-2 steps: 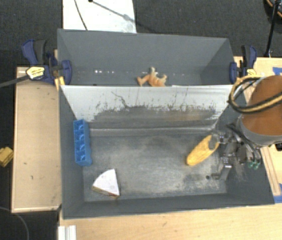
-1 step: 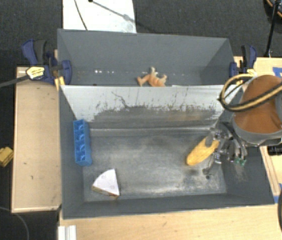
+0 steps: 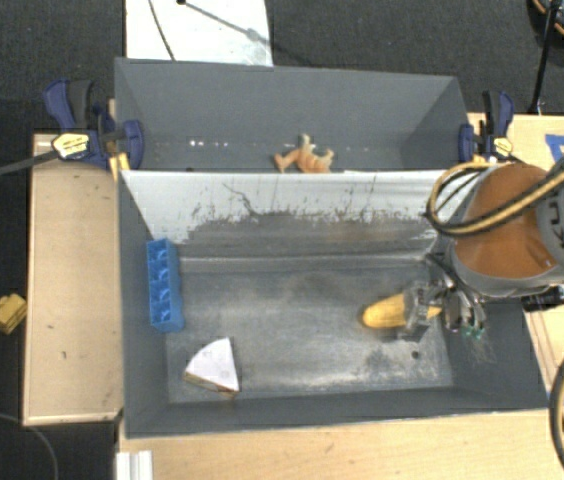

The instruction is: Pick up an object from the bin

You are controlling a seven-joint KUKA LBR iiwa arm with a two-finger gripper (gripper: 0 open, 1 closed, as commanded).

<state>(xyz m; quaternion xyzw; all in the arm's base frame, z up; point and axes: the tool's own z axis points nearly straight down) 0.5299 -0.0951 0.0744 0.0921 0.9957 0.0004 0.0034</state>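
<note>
Spotted the end effector low at the right of the grey bin, right up against the right end of a yellow banana-shaped piece on the floor. Couldn't tell whether open or clamped on it. Noted a blue block along the left wall and a pale wedge front left, well apart.
</note>
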